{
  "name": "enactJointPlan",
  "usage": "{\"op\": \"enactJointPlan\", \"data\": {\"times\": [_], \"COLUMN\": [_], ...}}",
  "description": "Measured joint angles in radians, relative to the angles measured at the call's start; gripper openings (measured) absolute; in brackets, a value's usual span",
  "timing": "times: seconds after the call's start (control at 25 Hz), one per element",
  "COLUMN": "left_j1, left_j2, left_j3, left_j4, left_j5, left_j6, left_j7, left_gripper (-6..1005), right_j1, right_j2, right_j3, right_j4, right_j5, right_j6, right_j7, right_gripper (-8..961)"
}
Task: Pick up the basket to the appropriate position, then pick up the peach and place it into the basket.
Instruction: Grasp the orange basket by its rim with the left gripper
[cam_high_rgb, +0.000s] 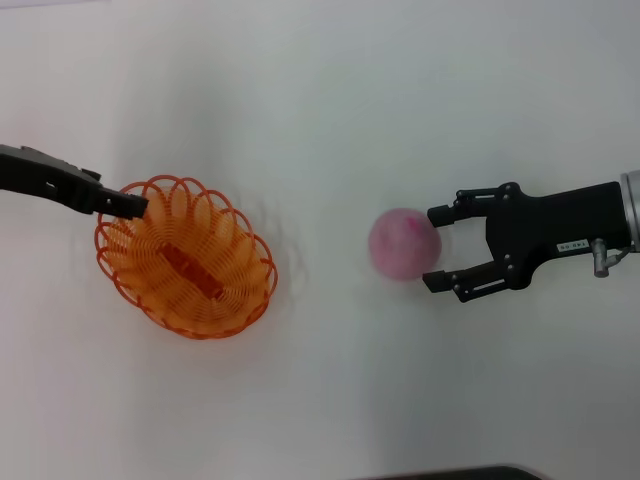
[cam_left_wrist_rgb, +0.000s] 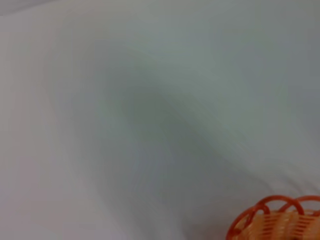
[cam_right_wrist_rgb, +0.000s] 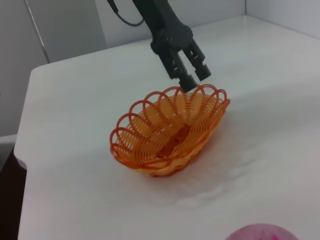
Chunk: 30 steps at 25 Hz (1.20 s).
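Both our grippers are at work on the white table (cam_high_rgb: 330, 100). Our left gripper (cam_high_rgb: 135, 204) is open at the basket (cam_high_rgb: 186, 256) rim; our right gripper (cam_high_rgb: 436, 248) straddles the peach (cam_high_rgb: 403, 244), fingers spread.

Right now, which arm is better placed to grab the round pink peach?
Right. The right gripper has its open fingers on either side of the round pink peach, while the left gripper is far across the table at the orange open-weave plastic basket's rim.

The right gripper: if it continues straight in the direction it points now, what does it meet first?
Probably the peach. In the head view the right gripper is open and points straight at it, one finger on each side, the fruit just entering the gap. The basket lies farther along.
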<state>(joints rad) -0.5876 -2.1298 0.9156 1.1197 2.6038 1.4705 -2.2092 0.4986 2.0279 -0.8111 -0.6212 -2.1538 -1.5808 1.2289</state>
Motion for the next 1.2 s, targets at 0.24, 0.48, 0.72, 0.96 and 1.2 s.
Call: {"op": "enactJointPlan", "data": {"times": [0.24,0.48,0.72,0.96,1.2], "left_j1": [-0.017,-0.018,-0.021,-0.024,-0.024], "left_j2": [-0.020,-0.023,-0.029,-0.031,-0.032], "left_j3": [0.051,0.081,0.099,0.134,0.147], "left_j4": [-0.012,-0.029,-0.032,-0.032,-0.032], "left_j5": [0.066,0.080,0.094,0.115,0.123], "left_j6": [-0.027,-0.051,-0.059,-0.081,-0.090], "left_j7": [-0.006,-0.010,-0.012,-0.013,-0.015], "left_gripper": [738,734,730,726,610], "right_j1": [0.004,0.005,0.005,0.005,0.005], "right_j2": [0.000,0.001,0.002,0.002,0.000], "right_j3": [0.000,0.005,0.007,0.007,0.007], "right_j4": [0.000,0.000,0.000,0.000,-0.005], "right_j5": [0.000,0.000,0.000,0.000,0.002], "right_j6": [0.002,0.003,0.004,0.004,0.004], "right_j7": [0.001,0.001,0.001,0.002,0.011], "right_gripper": [895,895,895,895,896]}}
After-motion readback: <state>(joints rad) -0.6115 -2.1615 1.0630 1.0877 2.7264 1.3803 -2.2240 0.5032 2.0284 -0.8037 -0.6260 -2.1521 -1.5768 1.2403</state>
